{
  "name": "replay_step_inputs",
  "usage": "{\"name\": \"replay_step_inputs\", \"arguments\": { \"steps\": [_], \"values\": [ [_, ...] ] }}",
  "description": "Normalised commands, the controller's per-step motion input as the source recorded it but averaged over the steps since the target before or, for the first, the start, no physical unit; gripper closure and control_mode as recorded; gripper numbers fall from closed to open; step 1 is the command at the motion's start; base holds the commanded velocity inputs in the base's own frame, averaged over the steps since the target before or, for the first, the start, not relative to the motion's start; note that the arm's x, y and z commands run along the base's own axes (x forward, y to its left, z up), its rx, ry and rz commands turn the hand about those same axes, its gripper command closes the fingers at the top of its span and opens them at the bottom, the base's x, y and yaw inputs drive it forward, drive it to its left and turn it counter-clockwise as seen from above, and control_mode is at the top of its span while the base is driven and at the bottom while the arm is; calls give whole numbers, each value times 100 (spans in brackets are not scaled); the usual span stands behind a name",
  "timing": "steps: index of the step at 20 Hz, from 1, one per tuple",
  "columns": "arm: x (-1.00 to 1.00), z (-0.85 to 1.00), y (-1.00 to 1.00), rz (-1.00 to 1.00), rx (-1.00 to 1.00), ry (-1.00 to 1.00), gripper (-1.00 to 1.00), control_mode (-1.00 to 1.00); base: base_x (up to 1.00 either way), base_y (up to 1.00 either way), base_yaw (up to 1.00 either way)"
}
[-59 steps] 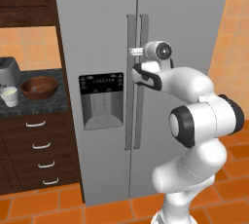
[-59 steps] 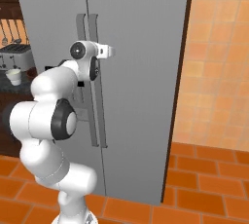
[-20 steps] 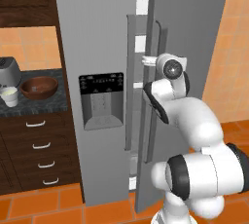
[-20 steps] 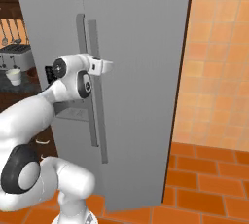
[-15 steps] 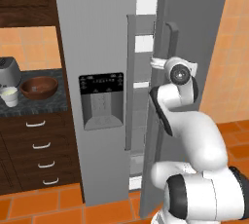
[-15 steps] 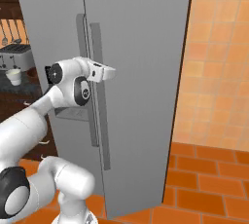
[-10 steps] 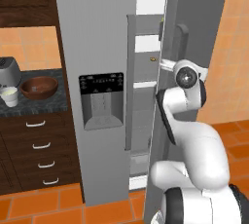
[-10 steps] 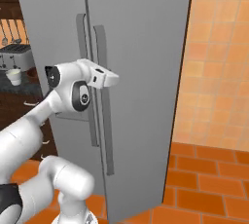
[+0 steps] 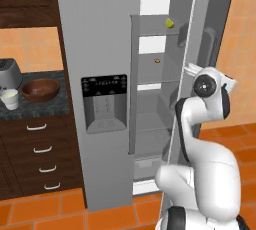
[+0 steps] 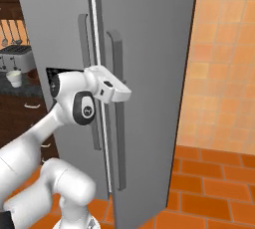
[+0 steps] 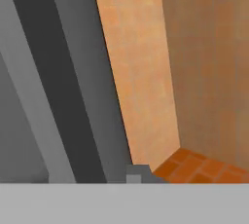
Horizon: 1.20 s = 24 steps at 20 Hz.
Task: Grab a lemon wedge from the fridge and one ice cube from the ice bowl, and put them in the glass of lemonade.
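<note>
Gripper (image 10: 121, 92) sat at the right door's handle (image 10: 117, 108), outside the fridge (image 9: 100, 49); jaws hidden in both base views and not resolved in the hand view, so impossible to say whether clenched, released or grasping the handle. Right door (image 10: 149, 73) swung well open, standing edge-on between arm and cavity.

Lemon wedge (image 9: 170, 22) lay on the top shelf inside, up and to the left of the gripper as seen from the left base view, on the far side of that door. Too small to read its long axis. A 2nd small orange speck (image 9: 157, 61) sat 1 shelf lower; identity unclear.

Judged: reaching the wedge would call for letting go of the handle, backing around the door's free edge, then going in high over the top shelf. Tight spots: door edge, shelf lip, left door's inner edge. Opening looked fairly narrow.

Ice bowl (image 9: 41, 89) and glass (image 9: 10, 99) stood on the counter (image 9: 35, 106) left of the fridge, just beside each other, well apart from the gripper.
</note>
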Motion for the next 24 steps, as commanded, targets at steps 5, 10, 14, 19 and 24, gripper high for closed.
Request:
{"name": "replay_step_inputs", "arguments": {
  "steps": [5, 10, 14, 19, 24],
  "values": [
    [-50, 48, -83, -22, 10, 0, 100, -100, 0, 0, 0],
    [-68, 61, -95, -23, 10, 1, 100, -100, 0, 0, 0],
    [-75, 76, -88, -23, 11, 1, 100, -100, 0, 0, 0],
    [-60, 99, -17, -18, 1, 0, 100, -100, 0, 0, 0],
    [-41, 64, 5, -15, -5, 5, 100, -100, 0, 0, 0]
  ]
}}
